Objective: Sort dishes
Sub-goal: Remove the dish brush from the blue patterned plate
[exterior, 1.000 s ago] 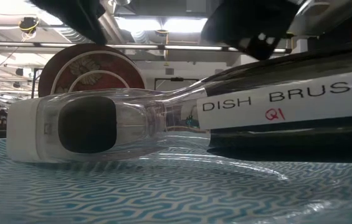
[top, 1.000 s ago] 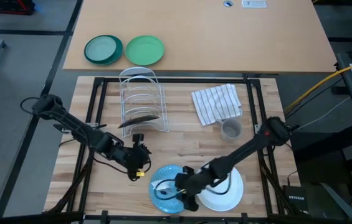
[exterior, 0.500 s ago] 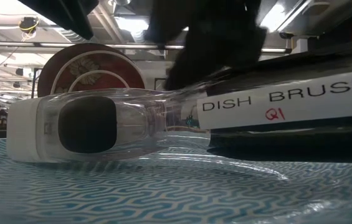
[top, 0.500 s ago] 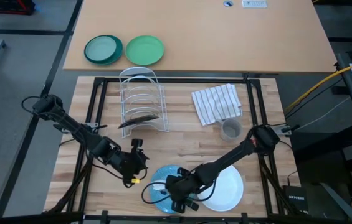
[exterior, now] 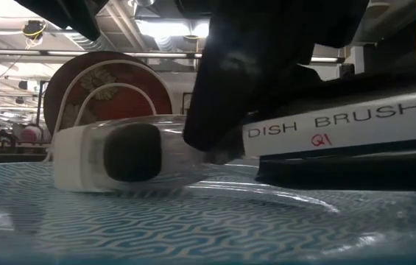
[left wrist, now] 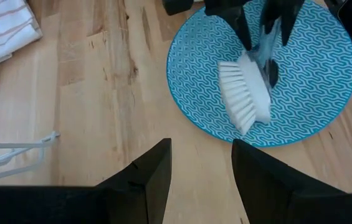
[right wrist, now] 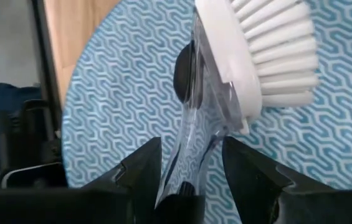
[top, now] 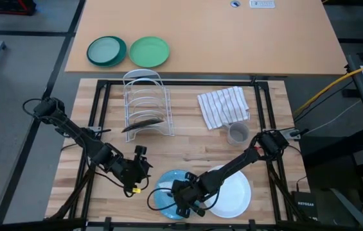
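The light blue plate [top: 168, 181] lies flat on the table near its front edge, with a dish brush [left wrist: 244, 99] lying on it. The white plate [top: 232, 192] lies beside it on the right. The dark red plate [exterior: 108, 81] stands in the wire rack [top: 146, 102]. My right gripper [right wrist: 191, 146] is low over the blue plate, part open around the brush. My left gripper [left wrist: 200, 149] is open and empty over bare wood, just left of the blue plate. My right gripper has the brush's clear neck [right wrist: 191, 127], just behind the white bristle head [right wrist: 269, 56], between its two fingers. The fingers come from above and lie across the handle. The brush still rests on the blue plate, its labelled handle [exterior: 333, 132] about level.
A striped cloth [top: 223, 106] and a small grey cup [top: 237, 133] sit at the right rear of the wooden table. Two green plates [top: 128, 51] lie on the tan table behind. Bare wood lies between the rack and the blue plate.
My right gripper has gone toward the table's left, come down over the blue plate and put its open fingers around the brush. The brush head has slid a little along the plate. My left gripper has drifted a little toward the near left.
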